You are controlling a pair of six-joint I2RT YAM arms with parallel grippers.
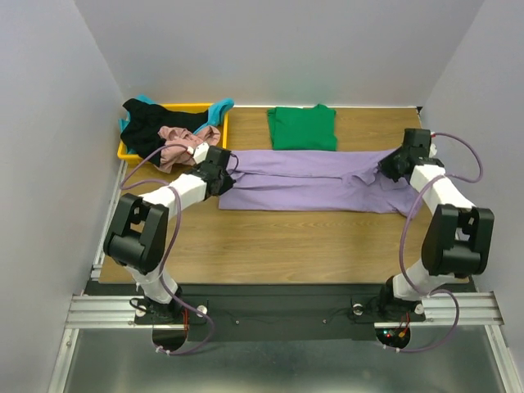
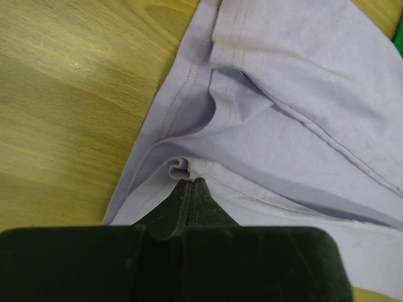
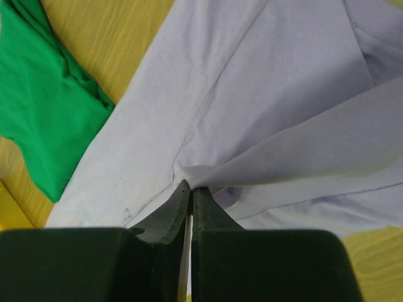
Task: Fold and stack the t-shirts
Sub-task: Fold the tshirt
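The green t-shirt (image 1: 303,128) is lying folded at the table's (image 1: 319,237) far side, while the black t-shirt (image 1: 147,131), pink t-shirt (image 1: 182,141) and teal t-shirt (image 1: 219,106) are sitting crumpled in the yellow tray (image 1: 176,106) (not yet folded, I judge). The purple t-shirt (image 1: 315,184) is lying stretched mid-table, the left gripper (image 2: 191,185) pinching its left edge and the right gripper (image 3: 190,189) clamping its right end

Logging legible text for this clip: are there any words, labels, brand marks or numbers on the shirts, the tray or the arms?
No readable text in any view.
purple t-shirt: plain cloth, no print or tag showing.
green t-shirt: plain.
heaped shirts in the yellow tray: no print visible.
left arm and right arm: no lettering legible at this size.
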